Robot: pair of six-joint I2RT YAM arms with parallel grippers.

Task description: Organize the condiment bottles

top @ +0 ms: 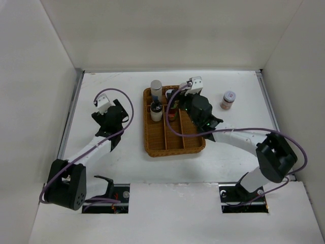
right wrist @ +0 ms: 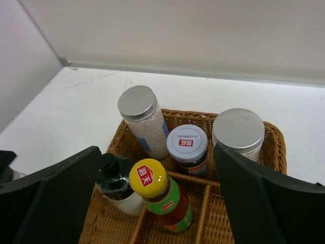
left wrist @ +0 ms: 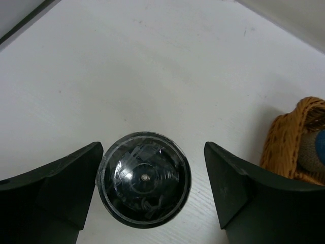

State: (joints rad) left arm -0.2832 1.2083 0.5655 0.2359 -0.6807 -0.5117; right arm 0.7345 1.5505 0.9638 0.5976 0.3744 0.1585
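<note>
The coming move is judged to turn on the left claw (left wrist: 152, 152) and the dark-topped jar (left wrist: 143, 178) beneath it. In the left wrist view the jar is seen end-on from above. Its long axis is therefore taken to run straight up toward the camera, and the jar to stand upright on the counter (left wrist: 152, 61). It lies between the two spread fingers, but not centred. Its rim sits against, or just beside, the finger (left wrist: 61, 178) on the left of that view, while a clear gap is left to the other finger (left wrist: 244, 183). Nothing is pinched yet. A closing stroke would probably push the jar sideways before both fingers bear on it, so a small shift toward the jar seems called for first.

This pair is placed in the left half of the counter, toward the far edge, with the wicker tray (top: 175, 145) just beside it on the side of the right edge.

The right claw (right wrist: 157, 150) is held spread and empty above the far end of the tray, over the sauce bottle (right wrist: 157, 195). The silver-lidded jar (right wrist: 142, 117) and the blue-lidded jar (right wrist: 187, 143) are stood in the compartments beyond.

One small jar (top: 228, 99) is left standing on the counter between the tray and the right edge, toward the far right corner. The right arm is clearly the nearer to it.
</note>
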